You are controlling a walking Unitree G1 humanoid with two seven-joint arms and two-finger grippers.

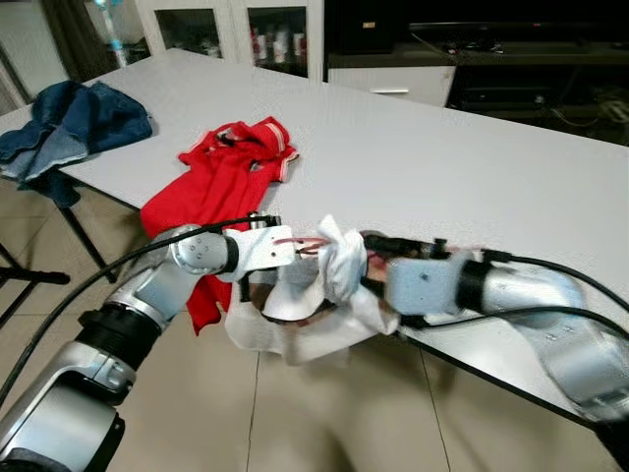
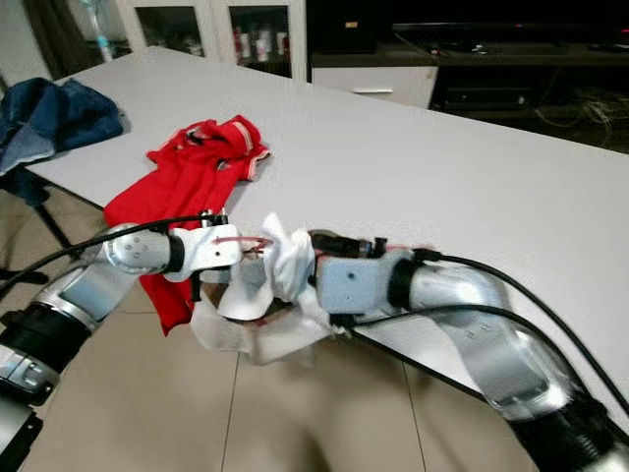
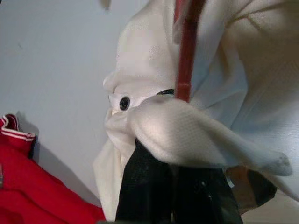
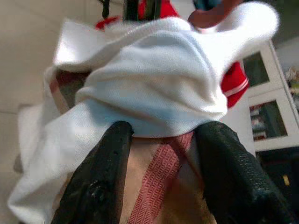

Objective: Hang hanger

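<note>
- Hanger, a thin red bar [image 3: 186, 56], is showing through the bunched white knit shirt [image 1: 339, 264] in the middle of the head views, off the near edge of the large pale grey table [image 1: 462, 167]; most of its shape is buried in cloth.
- White shirt is looking soft and finely ribbed, with a dark button [image 3: 124, 103] and a beige, red-striped lining [image 4: 161, 179] showing.
- Left gripper [image 3: 177, 186] is pressing its black fingers together under a fold of this shirt, beside the red bar; whether they are pinching the bar is hard to tell.
- Right gripper [image 4: 163, 163] is spreading its textured black fingers [image 4: 105, 172] wide around the fabric.
- Crumpled red shirt with white-trimmed collar [image 1: 231, 162] is draping over the table's near edge at left centre.
- Blue denim garment [image 1: 69, 123] is lying at the upper left corner.
- Tiled floor [image 1: 324, 413] is lying open below.
</note>
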